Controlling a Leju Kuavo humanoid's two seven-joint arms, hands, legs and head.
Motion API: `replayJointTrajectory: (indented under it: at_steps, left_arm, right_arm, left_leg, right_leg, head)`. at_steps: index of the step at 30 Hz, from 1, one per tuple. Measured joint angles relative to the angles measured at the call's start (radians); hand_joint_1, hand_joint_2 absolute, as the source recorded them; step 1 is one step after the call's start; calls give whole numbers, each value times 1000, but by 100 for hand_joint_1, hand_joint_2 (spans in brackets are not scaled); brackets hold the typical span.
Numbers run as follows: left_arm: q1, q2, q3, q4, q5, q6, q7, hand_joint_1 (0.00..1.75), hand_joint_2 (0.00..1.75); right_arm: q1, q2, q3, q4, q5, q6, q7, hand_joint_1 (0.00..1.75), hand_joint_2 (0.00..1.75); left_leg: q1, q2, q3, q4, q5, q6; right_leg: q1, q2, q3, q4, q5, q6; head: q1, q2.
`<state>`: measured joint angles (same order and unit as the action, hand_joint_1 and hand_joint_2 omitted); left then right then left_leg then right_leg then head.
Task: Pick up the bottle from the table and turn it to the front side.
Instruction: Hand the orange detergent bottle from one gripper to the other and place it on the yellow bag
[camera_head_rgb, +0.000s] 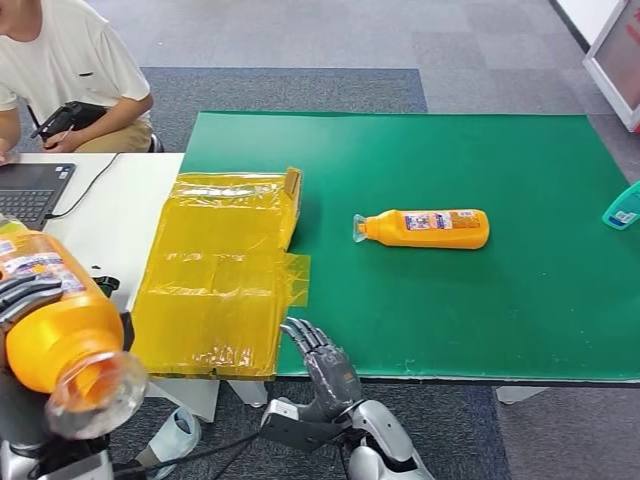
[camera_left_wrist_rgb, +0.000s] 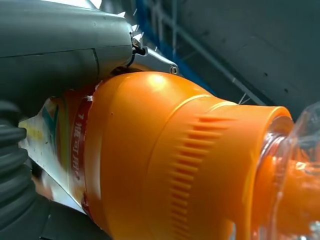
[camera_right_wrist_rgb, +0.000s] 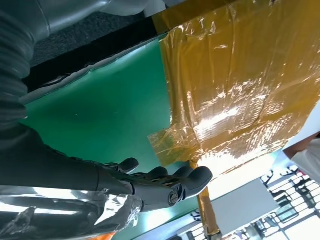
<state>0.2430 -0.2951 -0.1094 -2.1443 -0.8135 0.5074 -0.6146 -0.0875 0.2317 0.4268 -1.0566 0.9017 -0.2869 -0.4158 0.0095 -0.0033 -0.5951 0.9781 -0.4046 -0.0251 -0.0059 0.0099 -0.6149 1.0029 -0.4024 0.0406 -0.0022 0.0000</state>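
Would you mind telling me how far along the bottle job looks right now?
Picking up looks done: the left hand holds an orange bottle off the table, clear cap toward the camera. Whether its front side faces out cannot be told. The right hand is open at the green mat edge. A second orange bottle lies on the mat, untouched.

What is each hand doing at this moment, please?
Left hand: holding an orange bottle, cap end toward the camera.
Right hand: open, holding nothing, at the near edge of the green mat.
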Motion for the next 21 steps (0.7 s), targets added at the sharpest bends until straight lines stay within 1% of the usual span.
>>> replayJointTrajectory:
  at_steps: [3,5,8,11,14,16,18,21]
  left_arm:
    - [-65,2,58,25,-206,26,94,175,175]
    - [-121,12,83,68,-331,29,165,175,175]
    - [-216,47,101,172,-541,26,276,175,175]
    - [-304,95,99,302,-688,-22,387,175,175]
    - [-397,151,82,459,-721,-97,493,175,175]
    - [-458,181,67,568,-720,-139,541,175,175]
    - [-514,199,59,672,-716,-190,560,175,175]
    - [-581,210,58,814,-711,-265,554,175,175]
  right_arm:
    - [-3,2,0,-1,-21,14,-27,0,175]
    - [-6,3,0,-3,-34,25,-43,0,175]
    - [-15,8,6,-10,-57,40,-65,0,175]
    - [-22,11,17,-19,-77,51,-84,0,175]
    - [-27,15,32,-31,-92,61,-98,0,175]
    - [-30,18,42,-41,-99,68,-103,0,175]
    - [-32,19,51,-51,-104,76,-109,0,175]
    - [-33,19,61,-68,-108,90,-123,0,175]
  left_leg:
    - [0,0,0,0,1,-1]
    - [0,0,0,0,2,-1]
    - [0,0,0,0,3,-1]
    - [0,0,0,0,4,-2]
    - [0,0,0,0,5,-3]
    - [0,0,0,0,6,-3]
    - [0,0,0,0,6,-3]
    - [0,0,-1,0,6,-2]
  right_leg:
    - [0,0,0,0,1,-1]
    - [0,0,0,0,2,-1]
    - [0,0,0,0,3,-2]
    - [0,0,-1,0,4,-2]
    - [0,0,-2,0,5,-2]
    - [0,0,-2,1,6,-3]
    - [0,0,-2,1,6,-3]
    - [0,0,-3,1,6,-3]
  head:
    - [0,0]
    - [0,0]
    - [0,0]
    - [0,0]
    - [0,0]
    - [0,0]
    - [0,0]
    - [0,0]
